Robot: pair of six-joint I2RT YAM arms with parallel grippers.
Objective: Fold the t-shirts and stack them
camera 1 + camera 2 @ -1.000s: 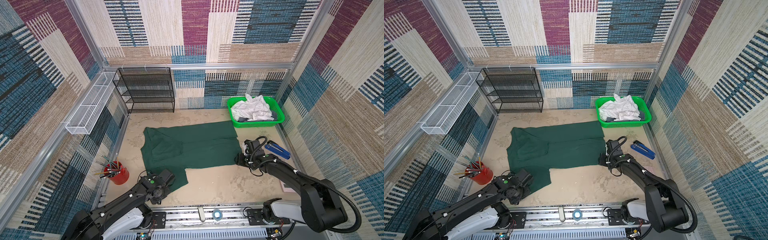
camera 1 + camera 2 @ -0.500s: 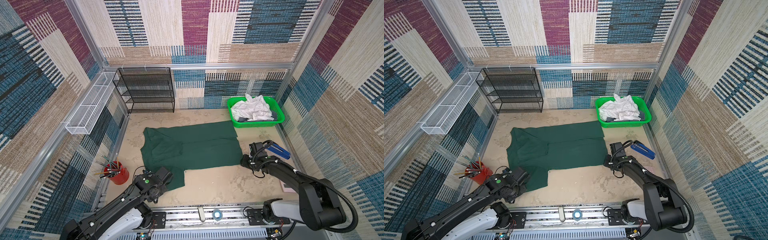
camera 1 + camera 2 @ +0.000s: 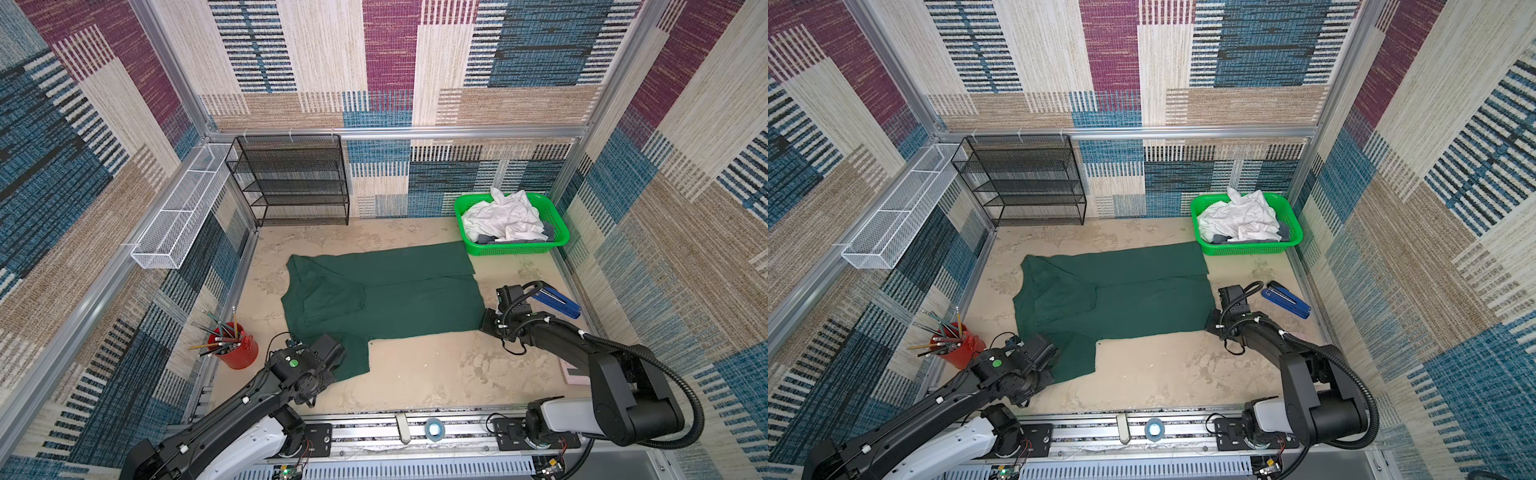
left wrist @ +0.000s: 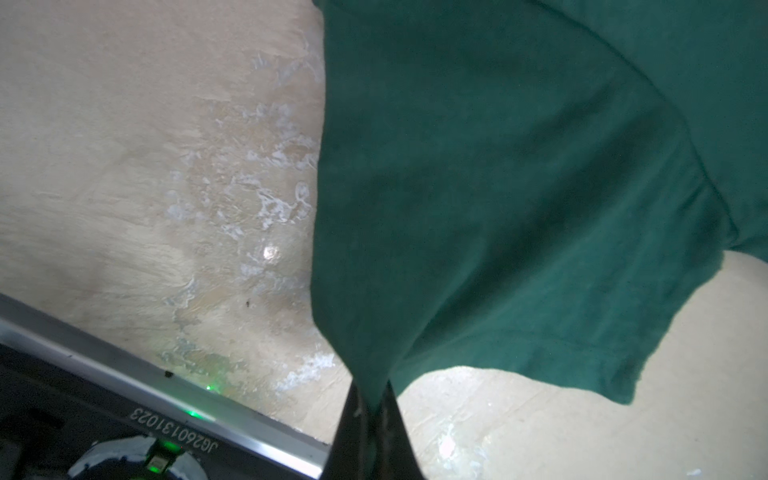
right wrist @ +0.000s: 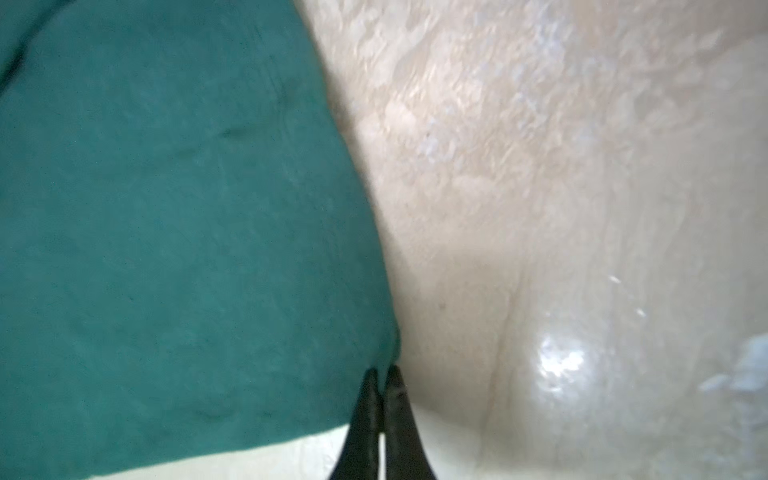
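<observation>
On the table [image 3: 436, 370], the dark green t-shirt [image 3: 395, 299] is laid flat mid-scene and partly folded, with one sleeve extended to the near left. That sleeve's hem is clamped by the left gripper [image 4: 370, 395], jaws closed on the cloth, which is tented up to them. The right gripper [image 5: 381, 376] is closed tip to tip at the shirt's near right corner. The cloth edge meets the tips, but a pinch can't be confirmed. The white t-shirts [image 3: 503, 214] and grey fabric [image 3: 486, 239] are piled in the green basket [image 3: 515, 248], far right.
</observation>
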